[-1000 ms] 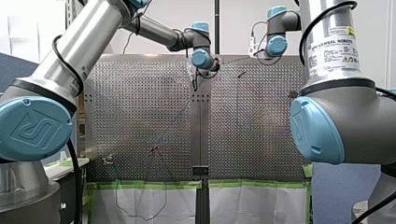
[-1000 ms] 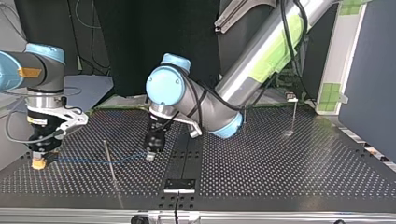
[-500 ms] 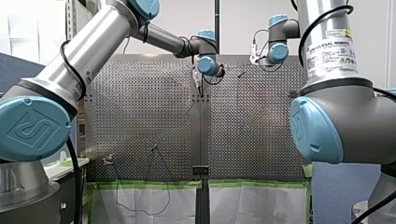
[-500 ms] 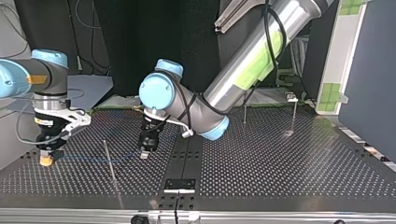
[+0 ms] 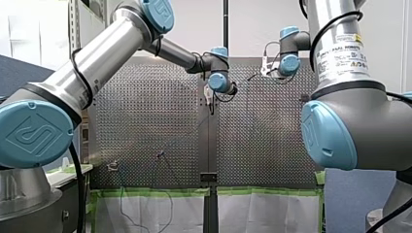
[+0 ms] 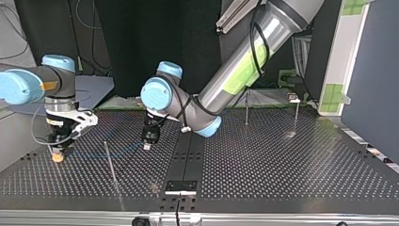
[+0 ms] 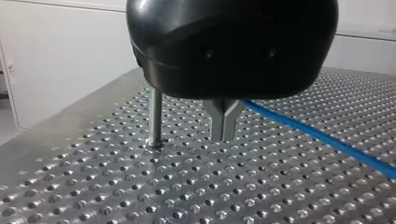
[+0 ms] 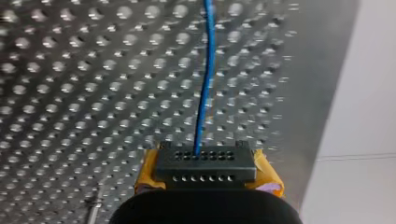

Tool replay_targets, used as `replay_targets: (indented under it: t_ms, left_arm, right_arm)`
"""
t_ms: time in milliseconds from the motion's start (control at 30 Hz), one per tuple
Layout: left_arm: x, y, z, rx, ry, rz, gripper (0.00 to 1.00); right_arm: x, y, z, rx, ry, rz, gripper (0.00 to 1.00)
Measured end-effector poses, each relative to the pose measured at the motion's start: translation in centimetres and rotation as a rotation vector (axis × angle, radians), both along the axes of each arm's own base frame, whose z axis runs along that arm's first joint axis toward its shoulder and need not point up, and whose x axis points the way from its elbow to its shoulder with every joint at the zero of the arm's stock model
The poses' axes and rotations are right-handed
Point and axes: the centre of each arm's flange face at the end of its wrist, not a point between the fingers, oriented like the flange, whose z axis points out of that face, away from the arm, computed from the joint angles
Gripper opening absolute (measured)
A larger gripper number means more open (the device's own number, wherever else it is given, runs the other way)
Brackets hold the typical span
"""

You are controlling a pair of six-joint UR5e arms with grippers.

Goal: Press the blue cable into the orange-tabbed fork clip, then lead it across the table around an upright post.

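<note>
Front view: my left end effector (image 5: 212,108) hangs over the middle seam of the tabletop (image 5: 145,126). Its fingers are too small here to tell how they stand.

Top view: my right end effector (image 6: 57,156), with yellow pads, sits low over the tabletop. The blue cable (image 6: 120,151) runs from it across to my left end effector. A thin post (image 6: 109,162) stands between the two. I cannot tell which side of it the cable passes.

Left wrist view: the metal fingers (image 7: 224,122) are pressed together on the cable, which leaves from one side of them, just above the tabletop. A metal post (image 7: 155,116) stands just beside the fingers on the other side, not touching them.

Right wrist view: the end effector is clamped on the cable, which runs straight ahead from between its fingers.
</note>
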Motion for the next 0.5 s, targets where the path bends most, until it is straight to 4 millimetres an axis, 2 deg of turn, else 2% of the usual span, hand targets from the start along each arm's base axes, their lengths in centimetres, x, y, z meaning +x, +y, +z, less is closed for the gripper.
replay_targets:
  t_ms: [200,500]
  left_arm:
    - [0.0,0.0,-0.1,0.0,0.001,0.008,0.0]
    - [0.0,0.2,-0.2,0.002,0.004,0.024,0.0]
  right_arm:
    - [0.4,-0.3,-2.6,0.042,0.008,0.006,0.0]
    - [1.0,0.5,-6.1,0.075,-0.021,0.019,0.0]
